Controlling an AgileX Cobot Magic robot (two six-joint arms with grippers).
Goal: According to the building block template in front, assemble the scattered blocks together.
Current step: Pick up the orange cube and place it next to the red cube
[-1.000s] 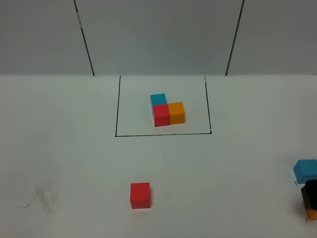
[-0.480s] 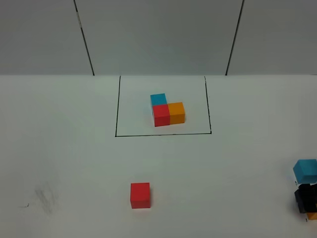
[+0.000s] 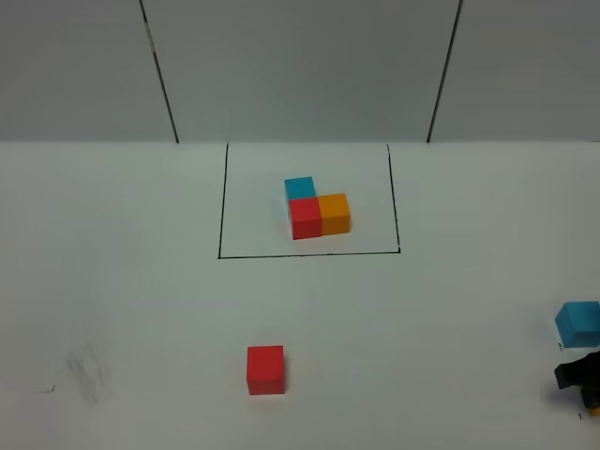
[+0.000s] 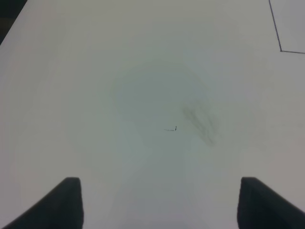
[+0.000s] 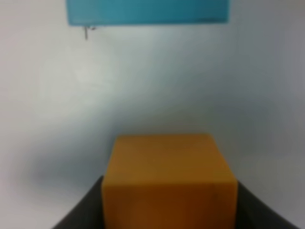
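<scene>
The building block template [image 3: 317, 212], an L of light blue, red and orange cubes, sits inside a black drawn rectangle at the table's middle back. The loose red cube [image 3: 265, 368] lies in front of it. The loose light blue cube [image 3: 578, 323] lies at the right edge and also shows in the right wrist view [image 5: 147, 11]. My right gripper [image 3: 579, 377] is just in front of it. Its fingers press both sides of the orange cube [image 5: 169, 183], which is almost hidden in the high view. My left gripper [image 4: 159, 207] is open and empty over bare table.
The white table [image 3: 141, 281] carries a faint grey smudge [image 3: 86, 375] at the front left, also seen in the left wrist view [image 4: 202, 119]. A corner of the black frame line [image 4: 280, 47] shows there too. A grey panelled wall [image 3: 300, 66] stands behind.
My right gripper has dropped lower over the orange cube, covering it more in the high view. The cubes and the left arm have not moved.
</scene>
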